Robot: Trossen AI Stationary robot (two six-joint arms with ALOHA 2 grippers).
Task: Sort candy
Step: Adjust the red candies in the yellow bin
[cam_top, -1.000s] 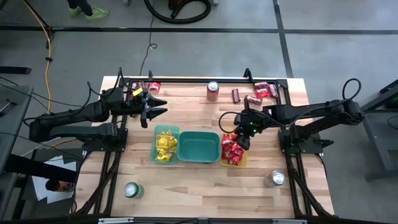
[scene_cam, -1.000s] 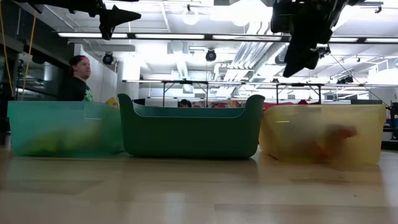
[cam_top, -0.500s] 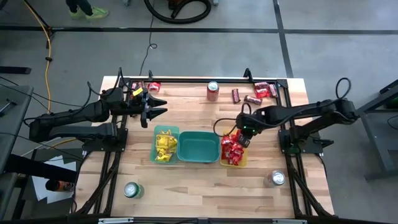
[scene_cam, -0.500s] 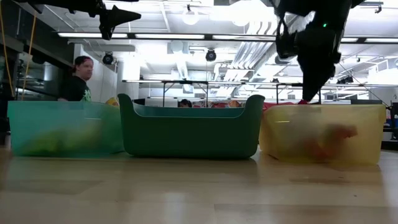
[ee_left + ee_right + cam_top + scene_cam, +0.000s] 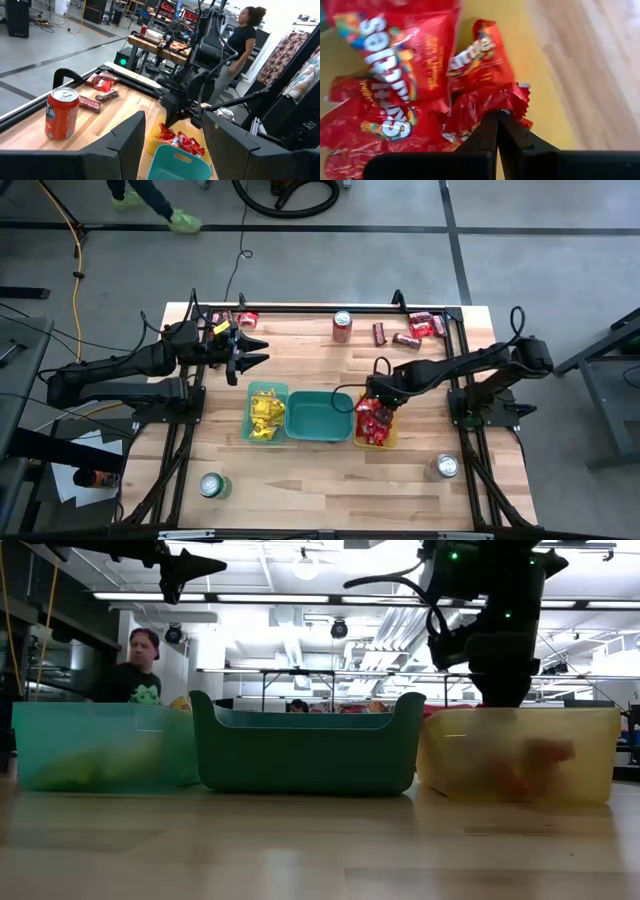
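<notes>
— Over the yellow bin (image 5: 390,442), what is seen of the right pincer (image 5: 376,402)?

— It is lowered into the bin's far end, among the red packets (image 5: 395,95). Its fingers (image 5: 490,137) are pressed together at the tips, with the tips set against a crumpled red wrapper. Whether anything is caught between them cannot be told.

— And the left pincer (image 5: 258,350)?

— It is held above the tabletop (image 5: 300,470) near the far left corner, well apart from the bins, with its fingers spread and nothing between them.

— Where is the candy found?

— Yellow packets (image 5: 265,412) are piled in the green bin (image 5: 253,432) on the left. Red packets are heaped in the yellow bin on the right. Nothing can be made out in the teal bin (image 5: 320,430) set between the two and touching both. More red packets (image 5: 422,326) and dark brown bars (image 5: 379,333) are left loose by the far right edge of the tabletop, and a few more packets (image 5: 243,318) are seen near the far left corner.

— Is anything else set on the tabletop?

— A red can (image 5: 342,326) is stood at the far edge, a green can (image 5: 210,485) near the front left, and a silver can (image 5: 444,467) near the front right. A person (image 5: 130,668) is seen in the room beyond.
</notes>
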